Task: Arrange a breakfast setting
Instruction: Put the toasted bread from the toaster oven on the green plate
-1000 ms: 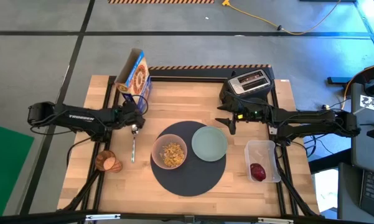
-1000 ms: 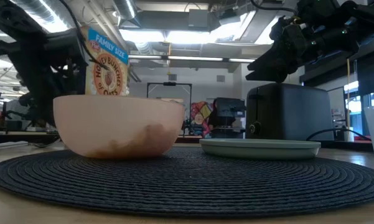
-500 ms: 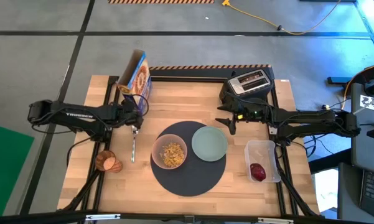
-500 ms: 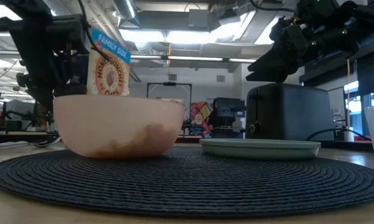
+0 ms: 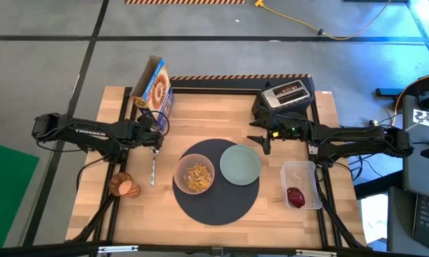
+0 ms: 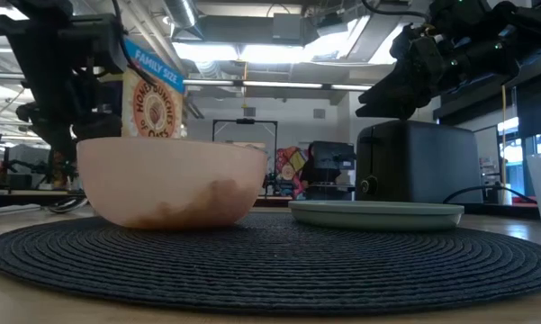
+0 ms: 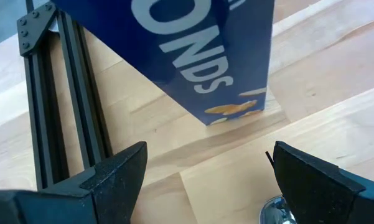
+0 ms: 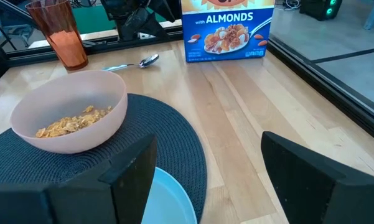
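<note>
A round dark grey mat (image 5: 215, 187) lies mid-table. On it stand a pink bowl (image 5: 194, 176) with cereal and a pale green plate (image 5: 240, 163). A metal spoon (image 5: 153, 165) lies left of the mat, and an amber cup (image 5: 124, 185) stands at the near left. A small red fruit (image 5: 295, 196) lies in a clear tub. No toast slice shows. My left gripper (image 5: 157, 137) is open and empty above the spoon's far end, facing the cereal box (image 7: 193, 56). My right gripper (image 5: 264, 145) is open and empty, above the table beyond the plate (image 8: 168, 199).
The blue-and-yellow cereal box (image 5: 152, 87) stands at the far left of the table. The black toaster (image 5: 289, 95) stands at the far right. The clear tub (image 5: 301, 184) sits at the near right. A black frame rail (image 7: 56, 106) runs along the table's left side.
My left gripper has risen a little by the foot of the cereal box. The box has stayed standing at the far left.
</note>
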### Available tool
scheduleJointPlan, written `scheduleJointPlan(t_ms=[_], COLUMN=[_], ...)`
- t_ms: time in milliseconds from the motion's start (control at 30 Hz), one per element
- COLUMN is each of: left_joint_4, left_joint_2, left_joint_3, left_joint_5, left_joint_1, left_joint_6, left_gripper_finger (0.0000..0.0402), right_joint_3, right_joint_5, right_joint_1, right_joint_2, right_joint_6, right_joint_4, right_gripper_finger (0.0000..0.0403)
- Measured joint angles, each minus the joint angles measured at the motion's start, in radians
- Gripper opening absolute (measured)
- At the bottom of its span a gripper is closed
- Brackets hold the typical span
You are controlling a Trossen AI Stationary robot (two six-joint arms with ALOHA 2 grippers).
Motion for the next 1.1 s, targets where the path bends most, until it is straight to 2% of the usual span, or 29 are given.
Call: scheduleJointPlan(t_ms=[233, 667, 867, 1100], left_joint_4=[0.008, -0.011, -0.022, 0.027], left_joint_2=[0.0, 0.0, 0.0, 0.001], left_joint_3=[0.0, 0.0, 0.033, 0.112], left_joint_5=[0.064, 0.23, 0.24, 0.217], left_joint_1=[-0.031, -0.188, -0.26, -0.321], left_joint_6=[-0.029, -0.168, -0.205, -0.203], left_gripper_finger=[0.0332, 0.0332, 0.0332, 0.0332], right_joint_3=[0.0, 0.0, 0.0, 0.038], right_joint_5=[0.0, -0.001, -0.003, -0.17], right_joint_1=[0.0, 0.0, 0.0, 0.0], right_joint_2=[0.0, 0.0, 0.0, 0.0], right_joint_6=[0.0, 0.024, 0.036, 0.016], right_joint_4=[0.0, -0.001, 0.023, 0.031], right_gripper_finger=[0.0278, 0.0278, 0.0278, 0.0278])
